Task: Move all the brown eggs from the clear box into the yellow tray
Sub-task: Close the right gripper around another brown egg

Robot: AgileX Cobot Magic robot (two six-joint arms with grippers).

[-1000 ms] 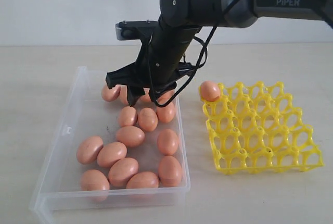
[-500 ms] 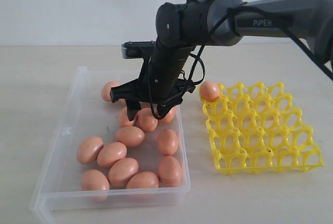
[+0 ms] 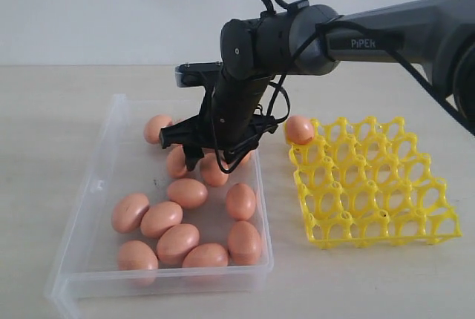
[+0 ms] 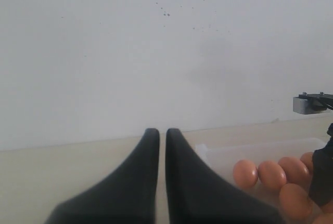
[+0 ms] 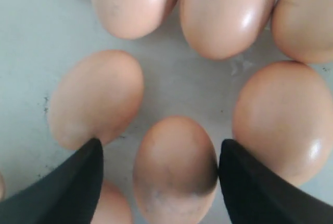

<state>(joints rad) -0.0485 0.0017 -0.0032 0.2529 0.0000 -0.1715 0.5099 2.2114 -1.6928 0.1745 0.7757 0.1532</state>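
Right arm (image 3: pixel 415 22) enters from the upper right of the exterior frame. Forearm runs left, wrist bends down at frame centre, cable loop on top. Right gripper (image 3: pixel 209 159) points down into the upper part of the box (image 3: pixel 95 185).

It is spread wide, fingers either side of one egg (image 5: pixel 174 169) lying on the box floor. One finger is clear of the egg, the other is right at its side. Not clamped, not lifted. Other eggs crowd close around it in the right wrist view.

In the exterior view the eggs (image 3: pixel 161 219) lie loose in the box, left of centre. About eleven show, and some are hidden behind the gripper.

The corner egg (image 3: pixel 299 129) sits in the upper-left cup of the tray (image 3: pixel 386 211). The tray lies on the worktop (image 3: pixel 44 104) just right of the box.

Left gripper (image 4: pixel 162 143) is narrow, only a slit between the fingers, nothing in it. It is held level over the worktop, facing the pale wall (image 4: pixel 156 36), with the box and some eggs near it.
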